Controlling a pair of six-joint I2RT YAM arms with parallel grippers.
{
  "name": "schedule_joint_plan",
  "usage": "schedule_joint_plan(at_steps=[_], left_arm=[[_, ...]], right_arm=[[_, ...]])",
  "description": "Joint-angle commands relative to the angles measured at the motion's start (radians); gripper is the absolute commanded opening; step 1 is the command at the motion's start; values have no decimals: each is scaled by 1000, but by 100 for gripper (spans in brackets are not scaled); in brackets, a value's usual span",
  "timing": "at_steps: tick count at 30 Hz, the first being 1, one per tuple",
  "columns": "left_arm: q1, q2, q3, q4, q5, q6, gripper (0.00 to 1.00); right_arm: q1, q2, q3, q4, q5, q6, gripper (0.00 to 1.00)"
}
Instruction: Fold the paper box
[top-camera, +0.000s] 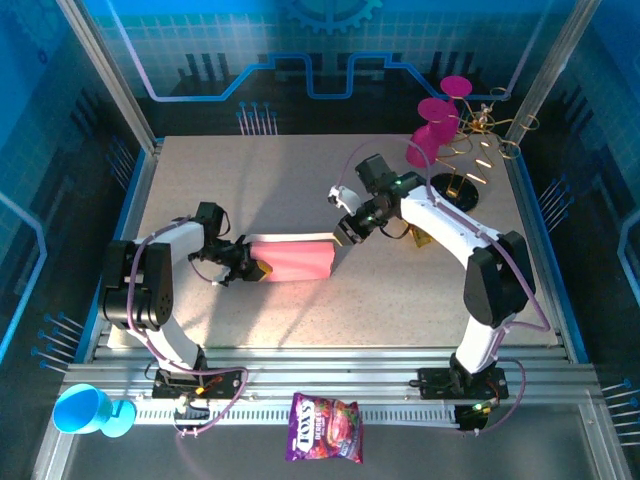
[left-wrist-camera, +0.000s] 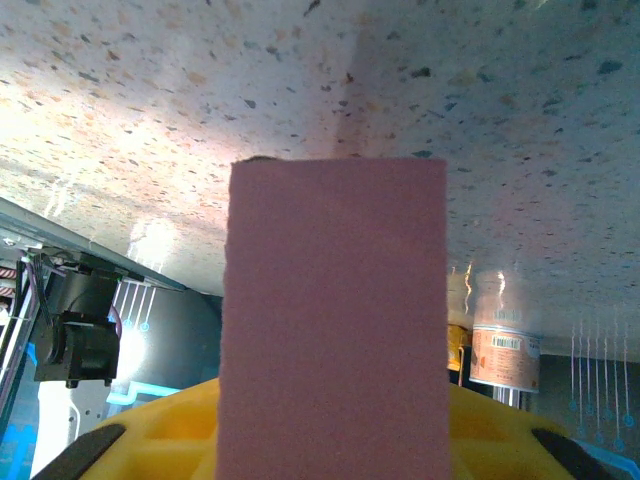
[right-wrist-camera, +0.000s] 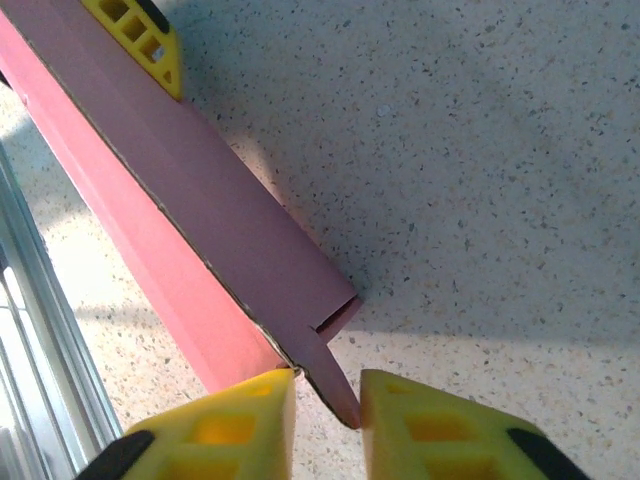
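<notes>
right, starting at the near edge: a purple snack bag (top-camera: 325, 427) lies on the rail and a blue cup (top-camera: 85, 410) sits off to the left, both well apart from the action. further in, mid-table, the paper box (top-camera: 295, 258) is held up off the table, tilted and long, running left to right. it already reads as a closed pink sleeve, so the main folds look done. the left gripper (top-camera: 250, 268) is clamped on its left end, one yellow finger (right-wrist-camera: 140, 40) pressed on the card. at the other end the right gripper (right-wrist-camera: 328, 380) has its jaws drawn narrow around a small end flap (right-wrist-camera: 322, 360). that flap pokes out past an open end, untucked. by my reckoning, tucking it in is what's left, on this side at least. beyond, far right, magenta cups (top-camera: 435, 120) hang on a wire stand (top-camera: 480, 150), not involved. now the hard bits: i can't tell whether the right fingers actually pinch the flap or just bracket it, and the box's left end is covered by the left gripper, so whether it's closed is hidden
</notes>
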Motion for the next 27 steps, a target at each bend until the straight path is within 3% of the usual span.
schedule_joint_plan(at_steps=[1, 8, 16, 19, 27], left_arm=[[16, 34, 5, -72, -192, -28, 0], [15, 34, 4, -68, -189, -37, 0], [16, 32, 1, -54, -192, -51, 0], [16, 33, -3, -47, -192, -63, 0], [16, 1, -49, 11, -200, -153, 0]], right_arm=[[7, 22, 47, -42, -23, 2, 20], [11, 26, 49, -46, -14, 14, 9], [27, 7, 29, -37, 23, 39, 9], [36, 0, 25, -29, 52, 59, 3], [72, -73, -62, 38, 133, 243, 0]])
